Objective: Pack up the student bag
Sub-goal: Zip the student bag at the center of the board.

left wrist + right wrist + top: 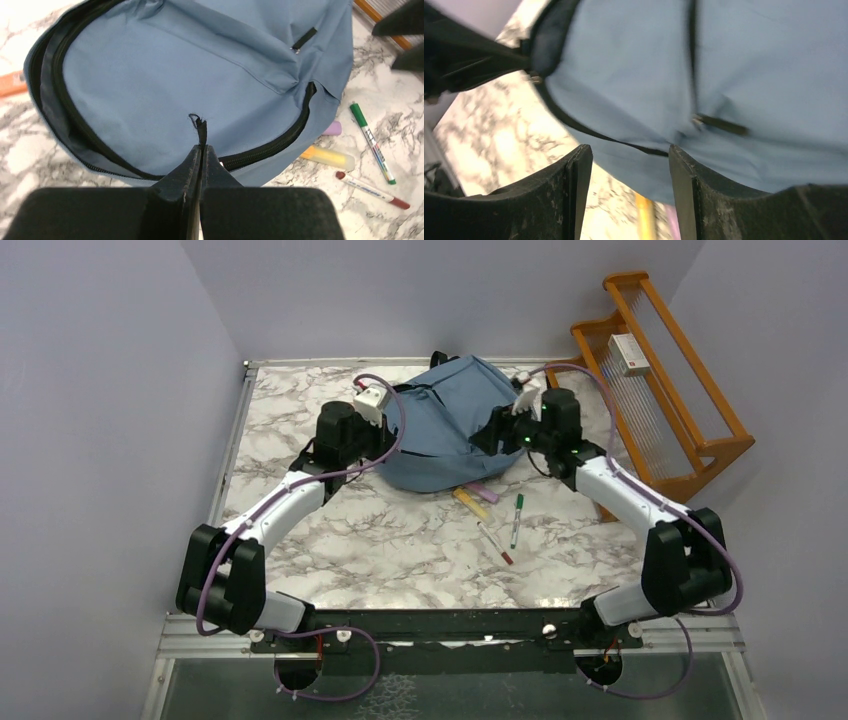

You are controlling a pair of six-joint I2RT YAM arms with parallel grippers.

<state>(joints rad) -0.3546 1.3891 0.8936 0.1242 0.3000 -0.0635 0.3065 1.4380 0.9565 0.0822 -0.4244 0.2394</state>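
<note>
The slate-blue student bag [450, 425] lies flat, main zipper gaping, far-centre on the table [400, 540].

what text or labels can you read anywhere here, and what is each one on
No text here can be read.
green marker: dark print along the white barrel, too small to read.
red marker: print along the barrel, too small to read.
white box on the wooden rack: a red mark on it, too small to read.
student bag: no print shows.
</note>
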